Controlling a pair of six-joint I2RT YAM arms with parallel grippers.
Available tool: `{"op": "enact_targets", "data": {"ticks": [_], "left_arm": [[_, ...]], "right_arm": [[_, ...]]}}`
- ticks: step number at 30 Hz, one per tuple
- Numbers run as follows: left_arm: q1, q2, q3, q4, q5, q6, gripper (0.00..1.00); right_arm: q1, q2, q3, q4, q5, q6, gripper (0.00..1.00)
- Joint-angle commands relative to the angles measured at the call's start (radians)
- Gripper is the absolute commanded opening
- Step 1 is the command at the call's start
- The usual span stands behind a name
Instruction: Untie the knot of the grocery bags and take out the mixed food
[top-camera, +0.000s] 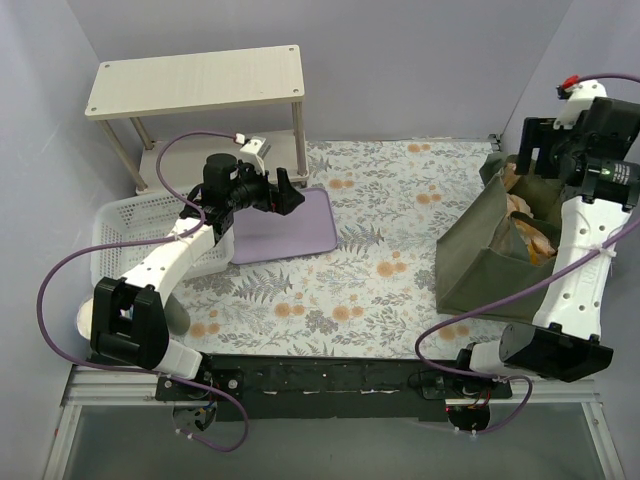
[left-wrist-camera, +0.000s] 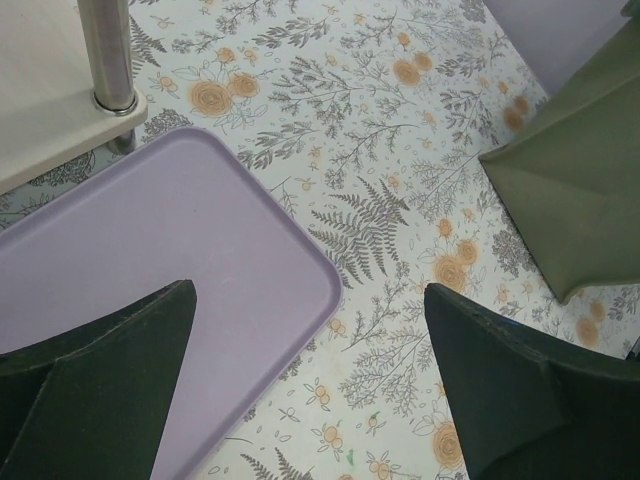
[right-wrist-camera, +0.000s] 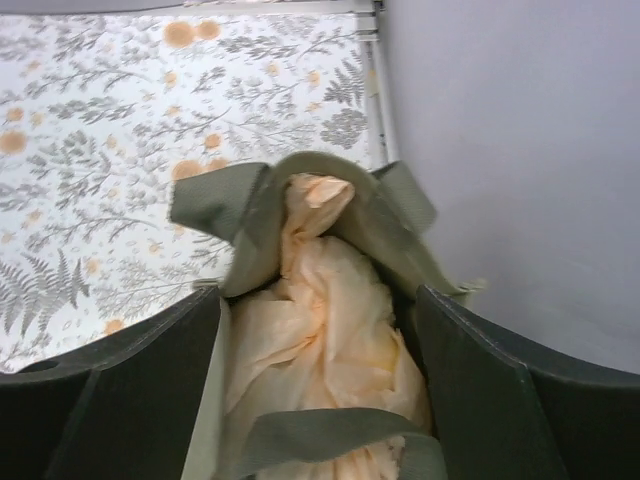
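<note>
Top external view: at the far left a white basket (top-camera: 115, 225) stands on the table (top-camera: 390, 230), with the left arm bent over it and reaching forward. The left hand (top-camera: 290, 190) hangs above the lavender tray (top-camera: 300, 235) with its jaws spread as wide as they go, holding nothing. In the left wrist view that hand (left-wrist-camera: 305, 300) looks down on the tray's corner (left-wrist-camera: 150, 240) and the floral cloth. On the right stands the olive tote (top-camera: 480, 260), and the peach-orange grocery bag (top-camera: 525, 230) sits inside it. The right arm rises steeply, its wrist bent down over the tote. The right hand (right-wrist-camera: 318, 295) is wide open (one finger on either side of the tote's mouth) and grips nothing, with the bag's (right-wrist-camera: 320, 320) twisted top between the tote's handles (right-wrist-camera: 240, 210).
</note>
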Motion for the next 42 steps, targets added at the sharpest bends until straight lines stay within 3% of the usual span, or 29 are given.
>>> {"op": "enact_targets", "data": {"ticks": [1,5,8,14,19,24,27,28,31,32,42], "left_arm": [[-0.004,-0.037,-0.006,0.014,0.011,-0.015,0.98],[-0.004,-0.029,0.005,0.006,0.016,-0.011,0.98],[-0.004,-0.028,0.005,-0.008,0.010,0.006,0.98],[-0.004,-0.029,-0.013,-0.031,0.013,0.012,0.98],[-0.004,-0.022,-0.015,-0.044,0.016,0.012,0.98],[-0.006,-0.009,-0.004,-0.063,0.016,0.021,0.98],[-0.006,-0.006,-0.001,-0.069,0.016,0.029,0.98],[-0.004,-0.002,0.002,-0.072,0.014,0.029,0.98],[-0.006,0.010,0.019,-0.075,0.013,0.038,0.98],[-0.006,0.015,0.025,-0.075,0.013,0.041,0.98],[-0.007,0.087,0.104,-0.094,0.036,0.055,0.98]], "right_arm": [[-0.092,0.053,-0.018,0.000,-0.033,0.008,0.79],[-0.128,0.130,-0.020,-0.050,-0.096,-0.028,0.70],[-0.128,0.135,-0.055,-0.063,-0.159,-0.055,0.68],[-0.126,0.113,-0.176,-0.135,-0.284,-0.129,0.80],[-0.126,0.133,-0.288,-0.156,-0.256,-0.136,0.91],[-0.126,0.159,-0.377,-0.116,-0.229,-0.127,0.92],[-0.128,0.170,-0.359,-0.095,-0.242,-0.156,0.66],[-0.128,0.172,-0.336,-0.098,-0.257,-0.182,0.42],[-0.134,0.169,-0.182,-0.092,-0.270,-0.195,0.06],[-0.134,0.167,-0.137,-0.089,-0.267,-0.193,0.01],[-0.132,0.074,0.270,0.052,-0.340,-0.183,0.01]]}}
